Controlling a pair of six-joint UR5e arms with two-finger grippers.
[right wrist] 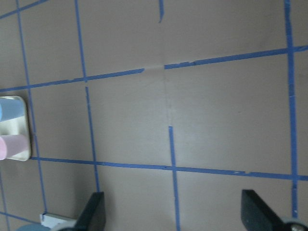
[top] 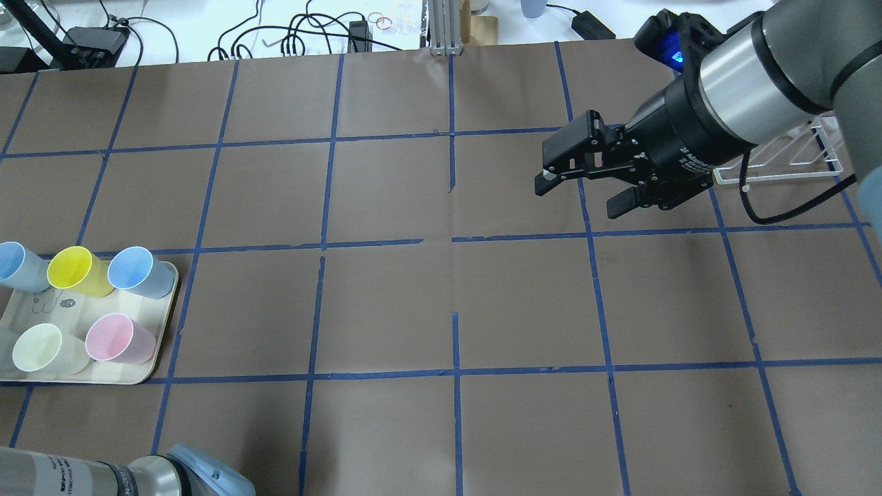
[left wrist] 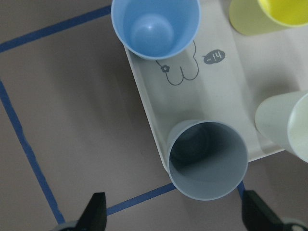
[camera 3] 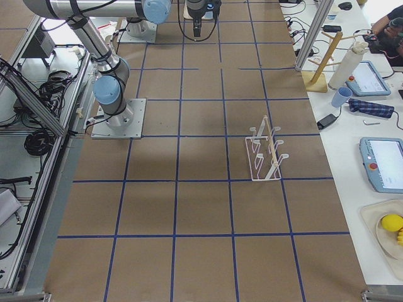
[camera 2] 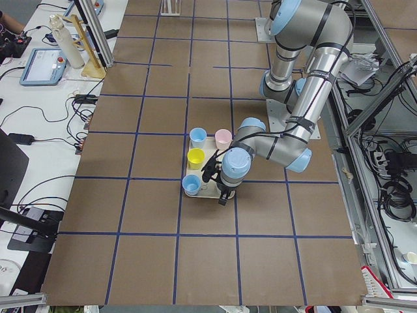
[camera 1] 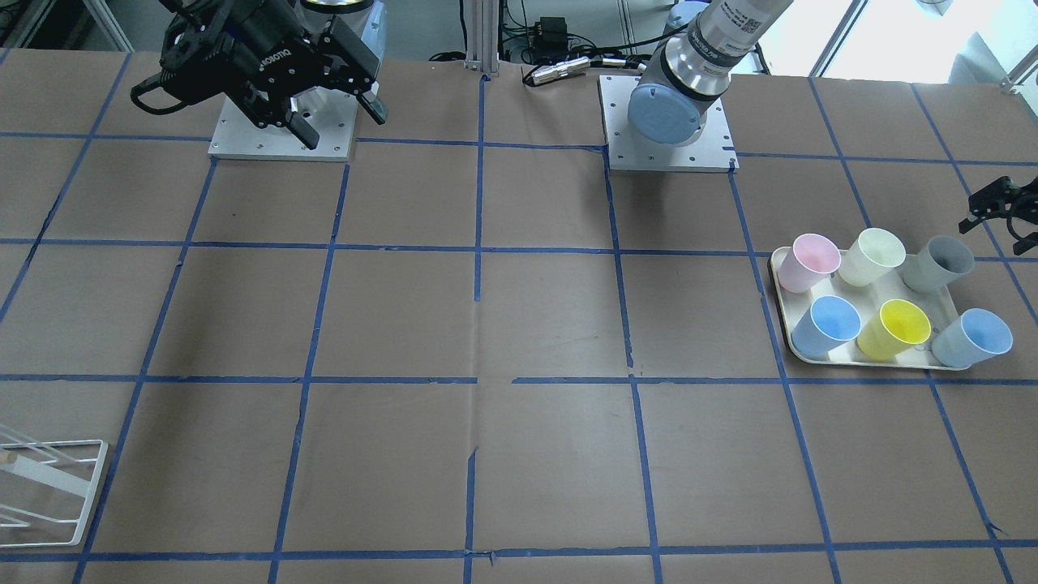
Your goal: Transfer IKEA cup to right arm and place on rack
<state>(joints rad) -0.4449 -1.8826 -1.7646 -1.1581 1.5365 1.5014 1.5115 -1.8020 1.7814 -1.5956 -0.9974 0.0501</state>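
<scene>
The pale grey IKEA cup (camera 1: pixel 937 264) stands upright at a corner of the cream tray (camera 1: pixel 785 328). In the left wrist view the cup (left wrist: pixel 208 161) sits just ahead of my left gripper (left wrist: pixel 175 216), which is open and empty above it, its fingers wider than the cup. The left gripper also shows at the front-facing view's right edge (camera 1: pixel 993 211). My right gripper (top: pixel 580 193) is open and empty, held high over the table. The white wire rack (top: pixel 792 158) stands in front of the right arm and also shows in the right view (camera 3: pixel 264 154).
The tray also holds a pink cup (camera 1: pixel 815 259), a cream cup (camera 1: pixel 872 255), a blue cup (camera 1: pixel 827 324), a yellow cup (camera 1: pixel 892 328) and a light-blue cup (camera 1: pixel 973 337). Brown paper with blue tape lines covers the table.
</scene>
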